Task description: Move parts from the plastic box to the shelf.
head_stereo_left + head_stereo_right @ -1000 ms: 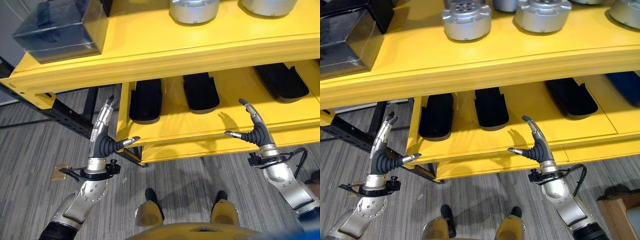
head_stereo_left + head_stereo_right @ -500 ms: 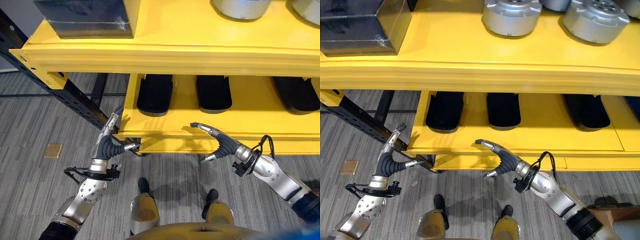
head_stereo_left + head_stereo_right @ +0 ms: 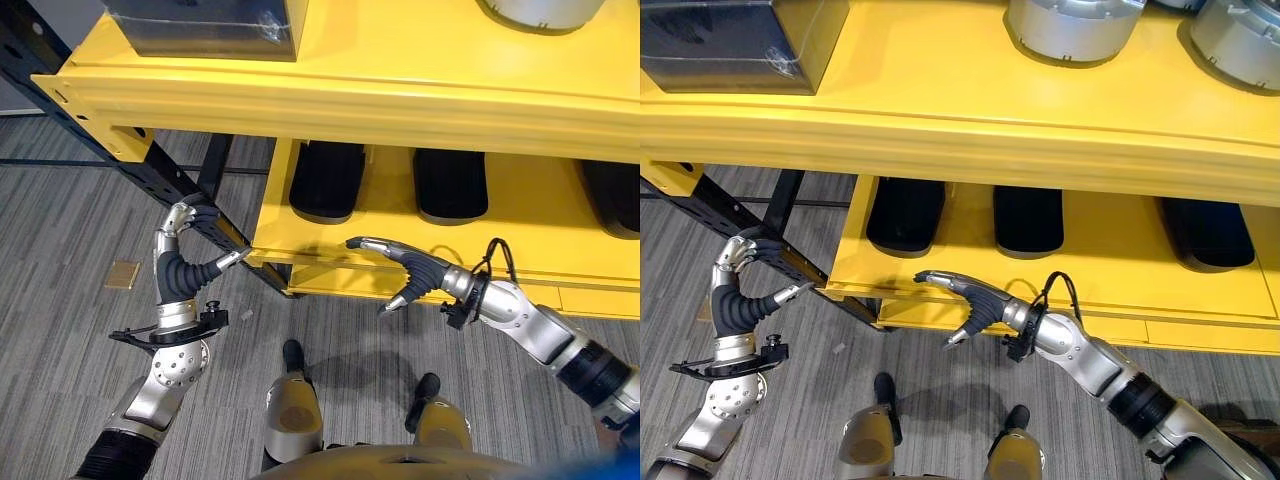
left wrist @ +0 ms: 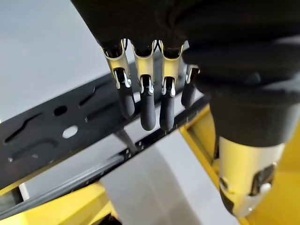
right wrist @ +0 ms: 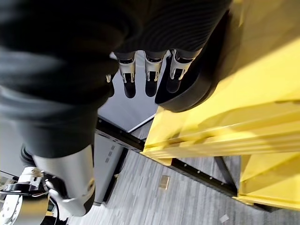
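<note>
A dark plastic box (image 3: 205,25) stands on the top level of the yellow shelf (image 3: 400,95), at the left. Round silver parts (image 3: 1070,25) sit further right on that level. On the lower level lie three black parts (image 3: 905,212) side by side. My right hand (image 3: 405,270) hovers in front of the lower level's front edge, open, fingers stretched leftwards, thumb hanging down, holding nothing. Over by the black rack beam (image 3: 215,220), my left hand (image 3: 180,265) is raised with fingers loosely bent and thumb out; it too holds nothing.
The black perforated rack beam (image 3: 710,205) runs diagonally beside the shelf's left end, close to my left hand's fingers (image 4: 147,108). Grey striped carpet lies below, with a small brown floor plate (image 3: 123,273) at the left.
The camera has shifted. My right hand has swung left and lower along the lower level's front edge. My left hand's fingers have bent from straight.
</note>
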`<state>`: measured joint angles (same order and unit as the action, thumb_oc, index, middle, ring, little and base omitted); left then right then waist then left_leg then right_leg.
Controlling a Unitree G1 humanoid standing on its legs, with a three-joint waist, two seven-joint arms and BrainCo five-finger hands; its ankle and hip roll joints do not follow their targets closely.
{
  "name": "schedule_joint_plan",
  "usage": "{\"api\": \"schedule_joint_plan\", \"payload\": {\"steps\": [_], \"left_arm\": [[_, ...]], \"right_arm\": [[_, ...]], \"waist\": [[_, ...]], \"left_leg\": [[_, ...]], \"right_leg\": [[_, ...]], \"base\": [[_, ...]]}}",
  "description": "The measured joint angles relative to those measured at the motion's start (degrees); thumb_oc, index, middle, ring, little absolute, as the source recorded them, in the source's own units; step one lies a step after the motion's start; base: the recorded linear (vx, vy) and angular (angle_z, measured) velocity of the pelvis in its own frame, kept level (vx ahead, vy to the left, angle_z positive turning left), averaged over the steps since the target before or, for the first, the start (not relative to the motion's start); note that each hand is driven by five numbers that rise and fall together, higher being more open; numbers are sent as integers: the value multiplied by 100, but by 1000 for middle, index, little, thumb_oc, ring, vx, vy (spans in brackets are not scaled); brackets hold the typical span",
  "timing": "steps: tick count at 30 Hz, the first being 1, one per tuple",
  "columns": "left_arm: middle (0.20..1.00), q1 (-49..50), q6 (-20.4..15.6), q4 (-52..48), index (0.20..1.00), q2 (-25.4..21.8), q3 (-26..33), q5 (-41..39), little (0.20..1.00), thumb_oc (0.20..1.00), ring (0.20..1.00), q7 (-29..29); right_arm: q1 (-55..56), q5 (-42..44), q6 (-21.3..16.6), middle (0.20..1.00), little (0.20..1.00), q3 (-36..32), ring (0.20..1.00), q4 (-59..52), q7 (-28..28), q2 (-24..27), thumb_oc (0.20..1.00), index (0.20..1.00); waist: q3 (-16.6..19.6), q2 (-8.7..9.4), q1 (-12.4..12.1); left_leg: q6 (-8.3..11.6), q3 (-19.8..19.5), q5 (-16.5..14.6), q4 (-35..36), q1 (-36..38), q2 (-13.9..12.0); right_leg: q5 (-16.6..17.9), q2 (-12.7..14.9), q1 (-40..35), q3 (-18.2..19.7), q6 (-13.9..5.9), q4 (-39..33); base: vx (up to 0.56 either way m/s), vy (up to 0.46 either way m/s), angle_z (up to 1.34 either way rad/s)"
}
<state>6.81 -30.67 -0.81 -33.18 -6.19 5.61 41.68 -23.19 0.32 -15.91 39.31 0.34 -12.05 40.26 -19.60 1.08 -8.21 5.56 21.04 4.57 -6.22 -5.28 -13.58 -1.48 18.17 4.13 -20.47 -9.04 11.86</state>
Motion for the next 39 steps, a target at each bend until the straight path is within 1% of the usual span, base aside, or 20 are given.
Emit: {"api": "schedule_joint_plan", "payload": {"steps": [2,4,8,10,14,18,21,25,30,33,39], "left_arm": [[1000,-116,0,-1,1000,125,3,-1,1000,1000,1000,6],[1000,-139,7,-37,1000,123,9,-63,1000,1000,1000,14],[1000,-145,46,-71,1000,124,12,-227,1000,1000,1000,123],[1000,-150,56,-71,1000,124,11,-253,1000,1000,1000,124],[1000,-150,64,-71,1000,182,4,-275,1000,1000,1000,127],[1000,-153,126,-71,1000,242,2,-286,1000,1000,1000,144],[1000,-215,141,-70,1000,299,-38,-389,1000,1000,1000,144],[1000,-291,176,-71,1000,313,-65,-449,1000,1000,1000,171],[1000,-309,179,-67,1000,349,-103,-452,1000,1000,1000,206],[1000,-334,179,-68,1000,354,-173,-452,1000,1000,1000,205],[1000,-371,261,-68,1000,356,-207,-486,1000,1000,1000,202]], "right_arm": [[-139,-4,68,1000,1000,135,1000,239,45,-182,1000,1000],[-238,-53,94,1000,1000,187,1000,372,138,-272,1000,1000],[-454,-86,139,1000,1000,188,1000,589,285,-573,1000,1000],[-465,-176,143,1000,1000,191,1000,589,314,-607,1000,1000],[-466,-361,208,1000,1000,223,1000,627,372,-608,1000,1000],[-471,-585,257,1000,1000,382,1000,840,503,-609,1000,1000],[-680,-674,319,1000,1000,429,1000,1196,685,-840,1000,1000],[-870,-844,328,1000,1000,426,1000,1282,812,-1005,1000,1000],[-873,-1067,497,1000,1000,587,1000,1414,992,-1132,1000,1000],[-873,-1076,587,1000,1000,623,1000,1757,1073,-1255,1000,1000],[-968,-1079,741,1000,1000,625,1000,1903,1254,-1500,1000,1000]], "waist": [[-4,-6,-56],[-4,-8,-109],[-14,-27,-122],[-28,-52,-128],[-81,-157,-145],[-78,-174,-152],[-102,-225,-152],[-119,-293,-179],[-106,-347,-191],[-93,-384,-183],[-81,-460,-182]], "left_leg": [[1,-58,0,-1,0,0],[8,-71,-5,-4,0,3],[9,-91,-6,-4,0,15],[9,-103,-6,-3,-1,24],[7,-110,-5,-6,0,29],[7,-114,-5,-7,0,40],[6,-124,-4,-14,1,68],[5,-130,-3,-16,-1,74],[-2,-153,3,-18,-5,97],[-3,-197,4,-17,-5,145],[-14,-220,11,-18,-8,160]], "right_leg": [[-8,6,-54,-79,4,-2],[-16,11,-62,-94,7,-2],[-23,25,-62,-120,5,5],[-27,33,-62,-133,1,10],[-28,40,-64,-136,1,23],[-33,53,-84,-136,0,33],[-33,88,-84,-137,-1,53],[-36,101,-65,-151,-5,70],[-78,146,-81,-191,-16,147],[-119,206,-79,-220,-26,228],[-148,238,-61,-248,-28,286]], "base": [[0,32,13],[3,36,6],[0,37,3],[-3,11,2],[0,0,0],[0,0,0],[-3,8,1],[-14,22,2],[-2,7,2],[-8,14,9],[-5,14,3]]}}
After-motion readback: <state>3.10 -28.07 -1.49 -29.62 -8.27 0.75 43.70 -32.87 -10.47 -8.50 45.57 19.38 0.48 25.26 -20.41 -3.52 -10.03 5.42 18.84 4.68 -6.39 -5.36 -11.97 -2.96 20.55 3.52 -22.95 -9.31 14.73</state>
